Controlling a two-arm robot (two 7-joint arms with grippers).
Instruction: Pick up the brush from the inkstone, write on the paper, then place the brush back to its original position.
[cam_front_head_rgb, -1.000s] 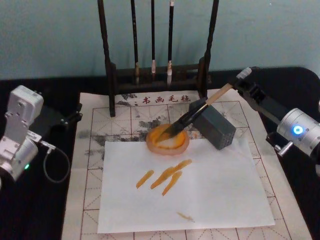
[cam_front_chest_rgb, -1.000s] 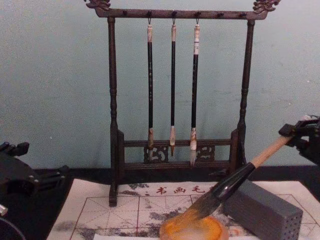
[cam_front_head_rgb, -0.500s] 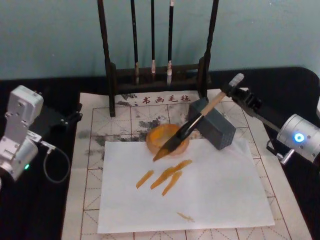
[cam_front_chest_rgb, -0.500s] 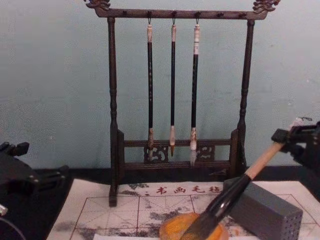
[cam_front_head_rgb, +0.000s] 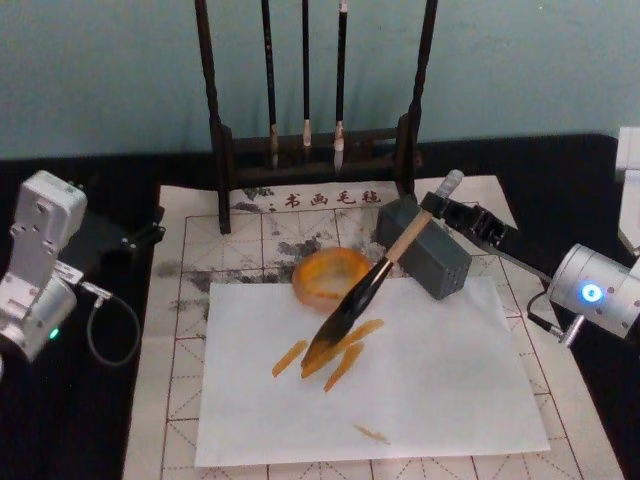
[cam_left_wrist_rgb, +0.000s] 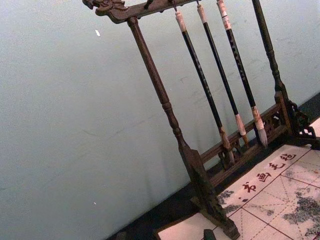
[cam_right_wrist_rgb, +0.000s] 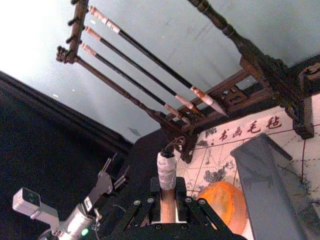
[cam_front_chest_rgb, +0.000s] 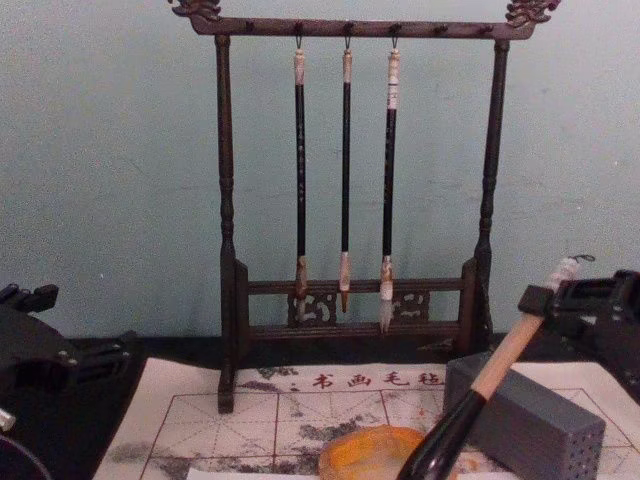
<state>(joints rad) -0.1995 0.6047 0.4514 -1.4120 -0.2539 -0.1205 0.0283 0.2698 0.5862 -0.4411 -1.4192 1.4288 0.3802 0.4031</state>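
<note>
Head view, right hand (cam_front_head_rgb: 438, 204) gripping brush (cam_front_head_rgb: 372, 284)

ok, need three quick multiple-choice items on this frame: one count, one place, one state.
1. Thin brushes hanging on the rack? A) two B) three C) five
2. Where is the brush's bristle tip? A) up on the rack B) lifted high in the air C) at the orange strokes on the white sheet
3. The right gripper is: A) shut on the brush handle B) open, holding nothing C) shut on a thin brush

1B: three hang side by side. 2C: the tip sits among the strokes. 3A: it clamps the handle near the cap; the left gripper is parked at the left.
</note>
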